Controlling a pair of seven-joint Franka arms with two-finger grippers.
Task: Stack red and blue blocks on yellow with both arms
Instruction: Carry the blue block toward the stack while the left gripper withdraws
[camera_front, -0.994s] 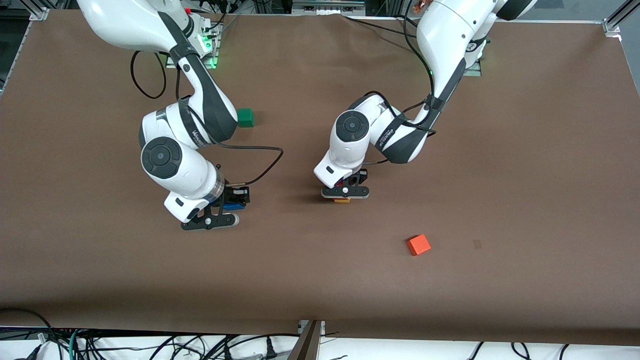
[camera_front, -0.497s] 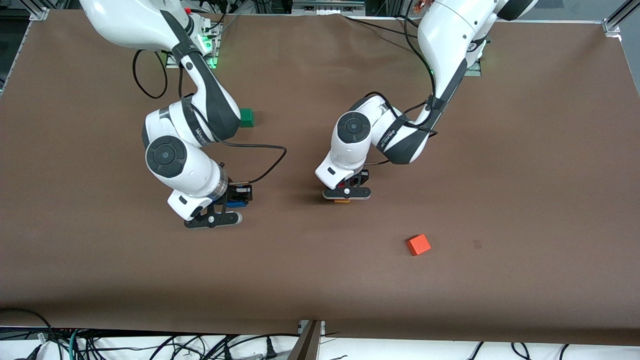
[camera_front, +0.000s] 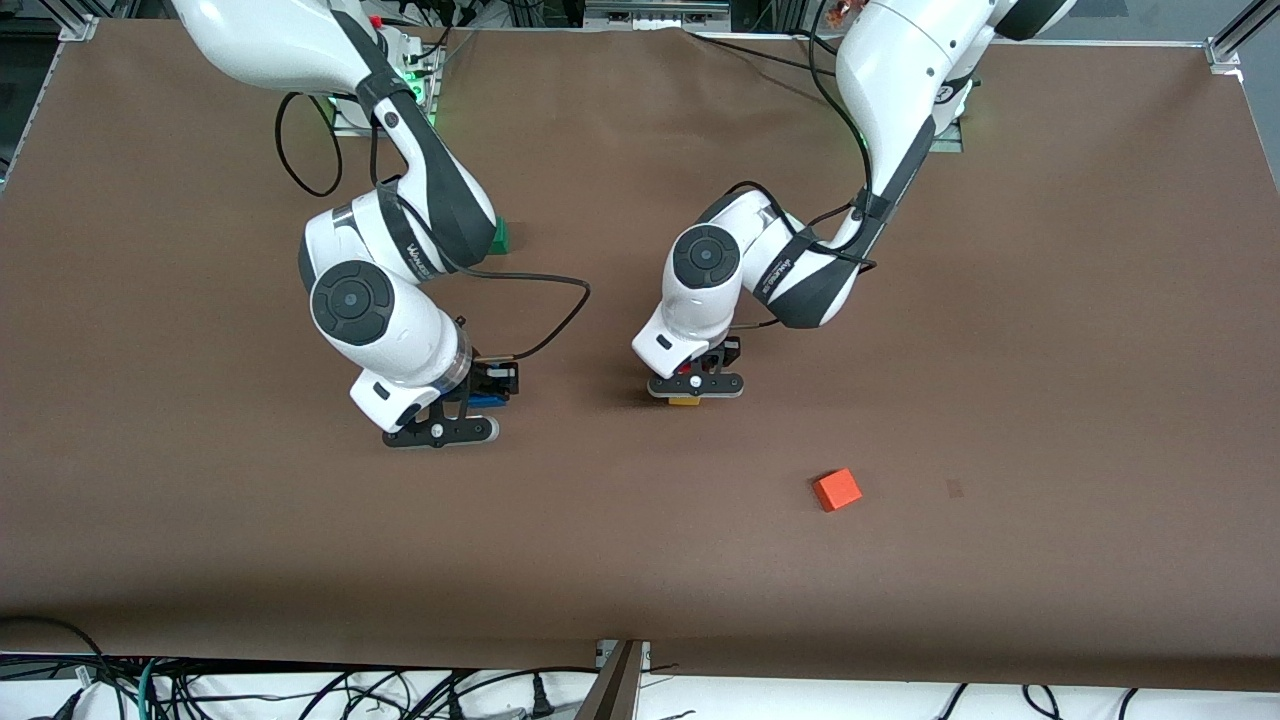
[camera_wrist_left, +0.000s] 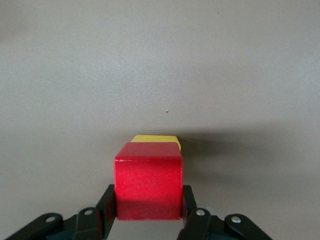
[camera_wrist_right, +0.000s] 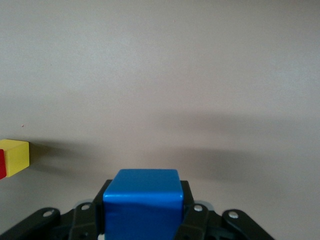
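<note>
Over the yellow cube (camera_wrist_left: 155, 140) near the middle of the desk (camera_front: 1000, 300), the left tool (camera_front: 690, 387) has its two fingers clamped on the red cube (camera_wrist_left: 148, 180). In the left wrist view the red cube sits almost squarely over the yellow one, hiding most of it, so the coming move looks like opening the fingers to let the red cube go; whether the two cubes touch cannot be told. The right tool (camera_front: 455, 415) grips the blue cube (camera_wrist_right: 143, 202) over bare desk toward the right arm's end, with the yellow cube off to one side of it in the right wrist view; the left arm is plainly the nearer one to the stack. Counted: one red, one blue, one yellow, one green cube (camera_front: 503, 238) half hidden by the right arm, and one orange-red cube (camera_front: 836, 490) lying apart, nearer the front camera.
</note>
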